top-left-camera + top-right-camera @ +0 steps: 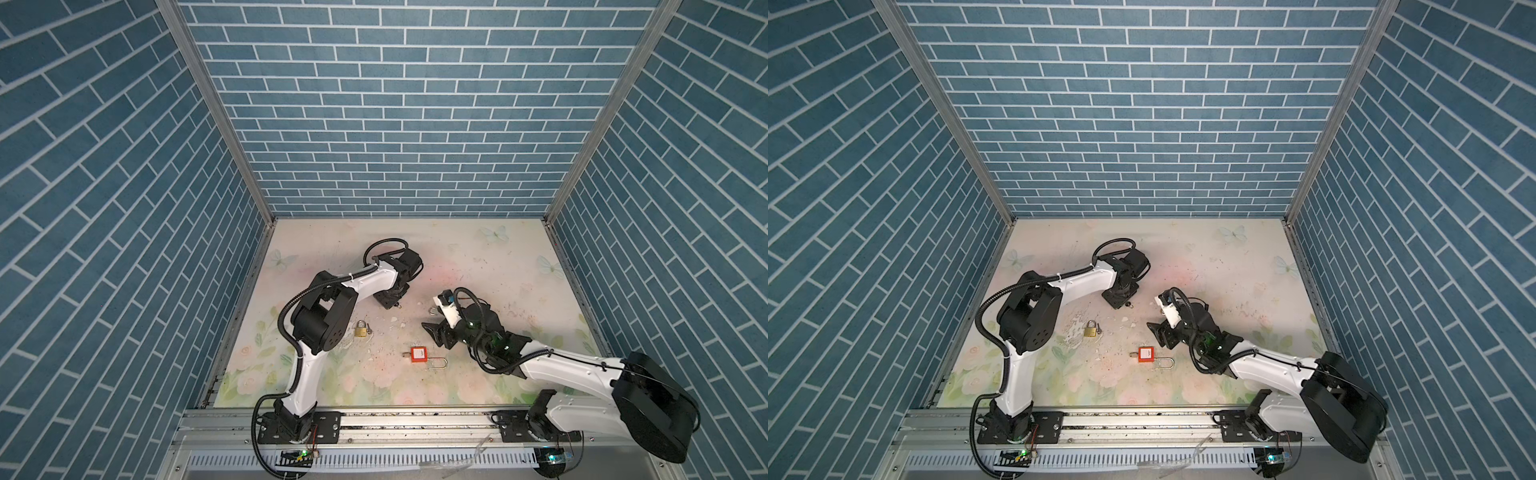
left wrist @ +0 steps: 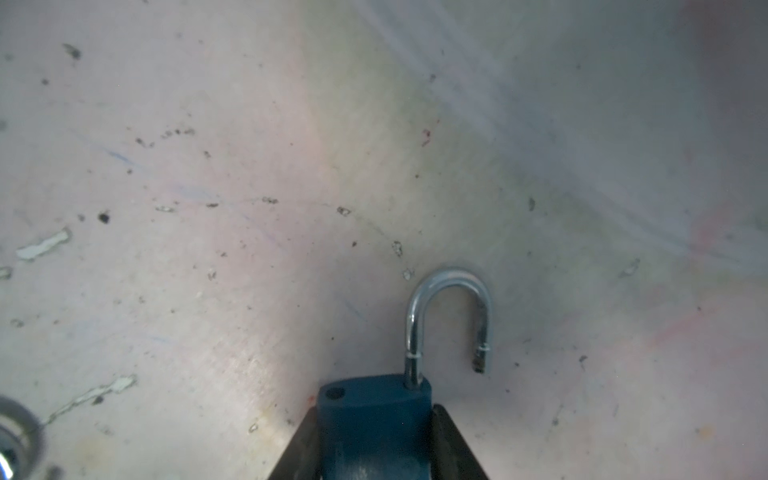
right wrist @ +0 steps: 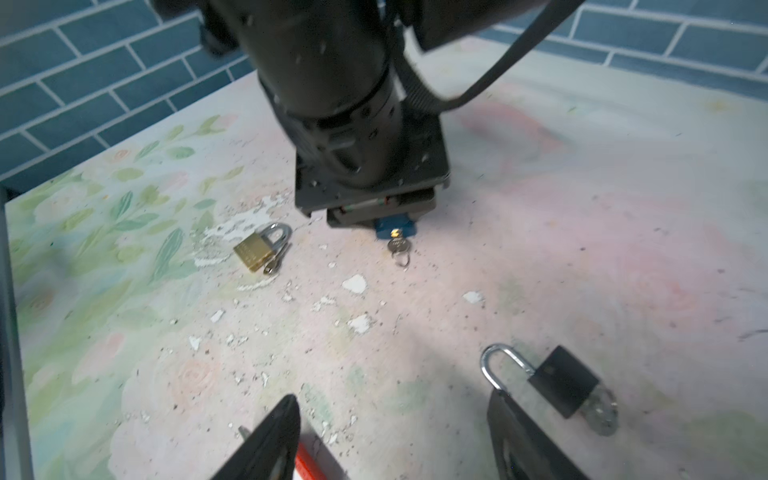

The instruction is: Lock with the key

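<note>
The left gripper (image 2: 376, 415) is pointed straight down, its fingers (image 2: 451, 444) pressed against both sides of the blue padlock (image 2: 365, 440). The right gripper (image 3: 392, 399) is held low, its fingers (image 3: 270, 444) spread wide.

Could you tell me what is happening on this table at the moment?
The left end effector is down on the table, closed around the body of a blue padlock whose shackle is swung open and whose key sits in the keyhole. The right end effector hangs open above the table near a black padlock, holding nothing. A brass padlock and a red padlock lie untouched nearby. The blue padlock is not yet locked.
</note>
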Available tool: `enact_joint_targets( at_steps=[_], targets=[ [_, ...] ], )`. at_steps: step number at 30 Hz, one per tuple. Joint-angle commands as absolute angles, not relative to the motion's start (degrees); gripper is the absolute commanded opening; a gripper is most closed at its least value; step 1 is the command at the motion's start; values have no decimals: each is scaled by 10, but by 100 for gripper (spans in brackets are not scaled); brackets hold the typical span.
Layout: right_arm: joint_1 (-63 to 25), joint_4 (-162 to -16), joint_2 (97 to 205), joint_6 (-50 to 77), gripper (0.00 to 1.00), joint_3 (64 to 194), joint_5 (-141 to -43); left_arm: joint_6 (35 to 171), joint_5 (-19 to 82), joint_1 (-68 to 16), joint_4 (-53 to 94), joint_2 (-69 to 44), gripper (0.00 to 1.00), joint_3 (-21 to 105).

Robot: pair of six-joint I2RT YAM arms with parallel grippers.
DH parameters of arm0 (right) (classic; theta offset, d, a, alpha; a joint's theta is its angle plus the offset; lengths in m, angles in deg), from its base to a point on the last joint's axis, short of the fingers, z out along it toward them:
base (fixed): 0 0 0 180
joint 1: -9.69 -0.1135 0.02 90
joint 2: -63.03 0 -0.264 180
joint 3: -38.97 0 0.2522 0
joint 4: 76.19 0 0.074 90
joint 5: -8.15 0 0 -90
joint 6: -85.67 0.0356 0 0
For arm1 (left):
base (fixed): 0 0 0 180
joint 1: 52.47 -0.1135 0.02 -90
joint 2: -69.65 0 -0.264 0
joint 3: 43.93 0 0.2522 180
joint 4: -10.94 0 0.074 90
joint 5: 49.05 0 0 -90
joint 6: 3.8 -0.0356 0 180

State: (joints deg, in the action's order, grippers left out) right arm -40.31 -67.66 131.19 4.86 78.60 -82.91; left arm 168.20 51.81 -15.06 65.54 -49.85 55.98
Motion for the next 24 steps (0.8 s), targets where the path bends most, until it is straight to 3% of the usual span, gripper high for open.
enact_joint_targets(
  at_steps=[1, 7, 13, 24],
  targets=[
    [-405, -696, 1265, 64, 72, 809, -752, 1622, 529, -148, 610, -458, 3, 537],
    [-397, -752, 1202, 93, 73, 844, -693, 1434, 573, -142, 510, -351, 4, 488],
    [-360, -811, 1145, 110, 74, 876, -730, 1224, 549, -144, 369, -210, 5, 376],
    [-257, -941, 1093, 107, 76, 958, -1048, 917, 351, -135, 252, -45, 6, 256]
  ],
)
